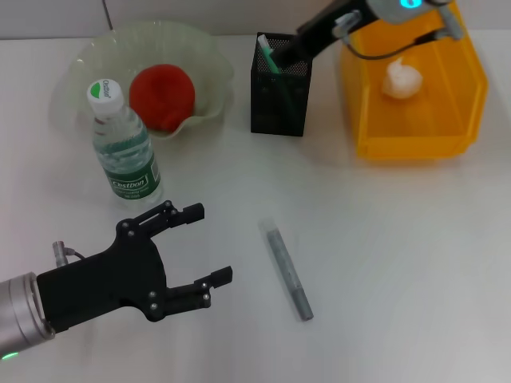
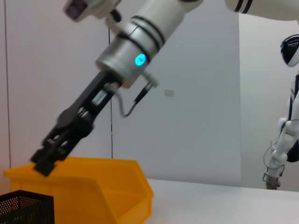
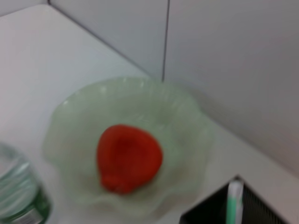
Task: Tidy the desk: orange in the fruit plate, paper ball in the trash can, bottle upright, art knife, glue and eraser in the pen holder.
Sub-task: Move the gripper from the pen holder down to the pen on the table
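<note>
Orange plated, paper ball binned, bottle upright, knife in the holder, released by my right end effector; glue still on the counter by my released left end effector.

A plain white counter fills almost all of the head view, evenly lit, with only soft shadows on it. Along the upper edge of that frame a strip of pale grey wall meets the counter's far edge, with a thin dark vertical seam at upper left. In the left wrist view the same light wall rises behind the counter, cut by a dark vertical line left of centre. A white humanoid figure stands at the right edge.
</note>
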Robot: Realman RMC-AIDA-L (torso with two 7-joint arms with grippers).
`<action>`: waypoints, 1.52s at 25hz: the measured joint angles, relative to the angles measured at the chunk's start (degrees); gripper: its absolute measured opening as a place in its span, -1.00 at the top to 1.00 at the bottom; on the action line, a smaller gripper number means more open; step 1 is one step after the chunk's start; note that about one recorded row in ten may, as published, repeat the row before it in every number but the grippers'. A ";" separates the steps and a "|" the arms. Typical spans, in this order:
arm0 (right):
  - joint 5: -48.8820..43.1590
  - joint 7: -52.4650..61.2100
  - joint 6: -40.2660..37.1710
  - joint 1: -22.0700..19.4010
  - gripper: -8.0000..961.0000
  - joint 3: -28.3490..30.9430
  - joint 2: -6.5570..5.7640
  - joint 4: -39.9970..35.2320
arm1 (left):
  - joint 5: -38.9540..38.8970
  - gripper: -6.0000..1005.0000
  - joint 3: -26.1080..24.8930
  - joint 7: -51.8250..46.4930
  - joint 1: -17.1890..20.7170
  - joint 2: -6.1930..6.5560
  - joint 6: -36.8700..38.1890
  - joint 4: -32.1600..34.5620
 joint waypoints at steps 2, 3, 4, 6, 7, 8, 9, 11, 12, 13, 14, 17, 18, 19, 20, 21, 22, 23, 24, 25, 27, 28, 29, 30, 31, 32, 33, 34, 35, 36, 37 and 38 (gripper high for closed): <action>-0.81 3.70 -7.01 -1.64 -0.11 0.49 0.08 -5.96 | 0.00 -0.71 0.00 0.00 0.00 0.00 0.00 0.00; -1.07 5.56 -10.78 -2.36 -0.12 0.49 0.16 -8.60 | -0.02 -0.71 -0.20 0.12 0.36 0.10 0.22 0.02; -1.18 7.49 -14.45 -2.69 -0.13 0.50 0.18 -10.54 | -0.02 -0.71 -0.20 0.12 0.36 0.10 0.22 0.02; -1.21 9.85 -20.17 -2.75 -0.22 0.49 0.21 -12.24 | 0.04 -0.71 -0.11 0.21 0.46 0.11 0.30 0.11; -1.13 10.56 -21.98 -2.67 -0.30 0.39 0.23 -12.45 | 0.04 -0.71 -0.11 0.21 0.46 0.11 0.30 0.11; -0.98 11.44 -23.78 -2.62 -0.38 0.06 0.28 -12.56 | 0.04 -0.71 -0.11 0.21 0.46 0.11 0.30 0.11; -0.86 11.84 -24.33 -2.66 -0.46 -0.58 0.35 -12.37 | 0.16 -0.71 0.00 0.43 0.66 0.17 0.38 0.14; -0.70 12.87 -24.29 -2.82 -0.57 -3.14 0.48 -11.28 | 0.16 -0.71 0.00 0.43 0.66 0.17 0.38 0.14; -0.66 13.52 -23.76 -2.80 -0.61 -5.18 0.52 -10.32 | 0.16 -0.71 0.00 0.43 0.66 0.17 0.38 0.14; -0.65 14.08 -23.22 -2.71 -0.64 -6.94 0.51 -9.54 | 0.16 -0.71 0.00 0.43 0.66 0.17 0.38 0.14; -0.66 14.71 -22.68 -2.56 -0.68 -8.94 0.52 -8.79 | 0.16 -0.71 0.00 0.43 0.66 0.17 0.38 0.14; -0.68 16.06 -21.22 -2.22 -0.74 -13.67 0.52 -7.28 | 0.92 -0.71 0.01 2.19 2.68 0.22 0.66 0.93; -0.66 16.48 -20.81 -2.06 -0.74 -14.94 0.54 -6.87 | 0.92 -0.71 0.01 2.19 2.68 0.22 0.66 0.93; -0.61 16.94 -20.38 -1.82 -0.74 -16.34 0.57 -6.37 | 0.92 -0.71 0.01 2.19 2.68 0.22 0.66 0.93; -0.60 17.45 -19.93 -1.56 -0.74 -17.56 0.59 -5.93 | 0.96 -0.71 0.01 2.24 2.91 0.19 0.72 0.86; -0.59 17.88 -19.47 -1.33 -0.74 -18.69 0.60 -5.50 | 0.96 -0.71 0.01 2.24 2.91 0.19 0.72 0.86; -0.59 18.19 -18.94 -1.11 -0.74 -19.82 0.61 -5.00 | 0.96 -0.71 0.01 2.24 2.94 0.19 0.72 0.85; -0.58 18.33 -18.52 -0.98 -0.74 -20.57 0.63 -4.62 | 0.97 -0.71 0.01 2.25 2.97 0.19 0.72 0.81; -0.57 18.45 -18.07 -0.83 -0.74 -21.30 0.64 -4.23 | 0.97 -0.71 0.01 2.25 2.97 0.19 0.72 0.81; -0.56 18.70 -17.54 -0.67 -0.74 -22.19 0.67 -3.74 | 0.97 -0.71 -0.01 2.26 2.98 0.19 0.73 0.78; -0.30 19.19 -16.20 -0.43 -0.74 -23.87 0.67 -2.98 | 0.97 -0.71 -0.09 2.27 2.99 0.19 0.73 0.78; 0.09 19.27 -15.67 -0.32 -0.74 -24.33 0.68 -2.72 | 0.97 -0.71 -0.09 2.27 2.99 0.19 0.73 0.78; 0.78 19.31 -15.17 -0.18 -0.74 -24.70 0.68 -2.34 | 0.97 -0.71 -0.09 2.27 2.99 0.19 0.73 0.78; 1.82 19.30 -14.74 0.10 -0.74 -24.88 0.68 -1.72 | 0.97 -0.71 -0.09 2.27 2.99 0.19 0.73 0.78; 2.53 19.30 -14.51 0.31 -0.74 -24.90 0.68 -1.22 | 0.97 -0.71 -0.09 2.27 2.99 0.19 0.73 0.78; 3.44 19.18 -14.17 0.58 -0.74 -24.93 0.68 -0.50 | 0.97 -0.71 -0.09 2.27 2.99 0.19 0.73 0.78; 3.98 19.09 -13.83 0.82 -0.74 -24.93 0.67 0.11 | 0.97 -0.71 -0.27 2.27 2.99 0.25 0.73 0.85; 4.22 19.06 -13.51 1.05 -0.74 -25.09 0.67 0.74 | 0.97 -0.71 -0.39 2.27 2.99 0.27 0.73 0.76; 4.34 19.05 -13.22 1.28 -0.74 -25.31 0.67 1.28 | 0.97 -0.71 -0.39 2.27 2.99 0.27 0.73 0.76; 4.34 19.05 -12.86 1.52 -0.74 -25.82 0.67 1.89 | 0.97 -0.71 -0.39 2.27 2.99 0.27 0.73 0.76; 4.35 19.05 -12.44 1.75 -0.74 -26.36 0.66 2.45 | 0.96 -0.71 -0.43 2.27 2.99 0.28 0.73 0.70; 4.36 19.04 -12.15 1.97 -0.74 -27.03 0.67 3.00 | 0.96 -0.71 -0.43 2.27 2.99 0.28 0.73 0.70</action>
